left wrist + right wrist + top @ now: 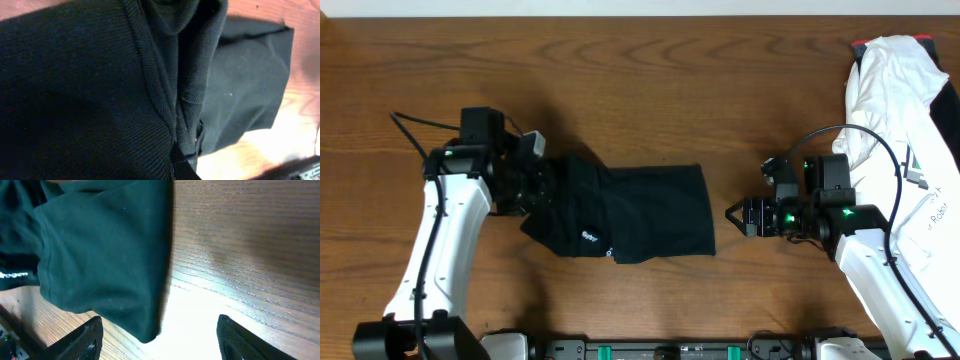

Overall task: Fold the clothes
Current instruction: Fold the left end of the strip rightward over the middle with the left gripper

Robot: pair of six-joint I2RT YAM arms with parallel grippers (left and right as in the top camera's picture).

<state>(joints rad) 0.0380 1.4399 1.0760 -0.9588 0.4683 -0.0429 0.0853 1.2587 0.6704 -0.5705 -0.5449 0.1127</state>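
The black T-shirt (630, 212) lies folded into a rough rectangle at the table's middle, small white lettering (590, 238) near its front left. My left gripper (532, 182) is at the shirt's left end, shut on a bunched fold of the black fabric (165, 75), which fills the left wrist view. My right gripper (735, 213) is open and empty, just right of the shirt's right edge, its fingers apart over bare wood (160, 340). The shirt's right corner (100, 260) shows in the right wrist view.
A white garment (900, 110) with a green-and-black logo lies heaped at the table's right edge, beside my right arm. The wooden table (650, 70) stretches behind the shirt. A black rail (670, 350) runs along the front edge.
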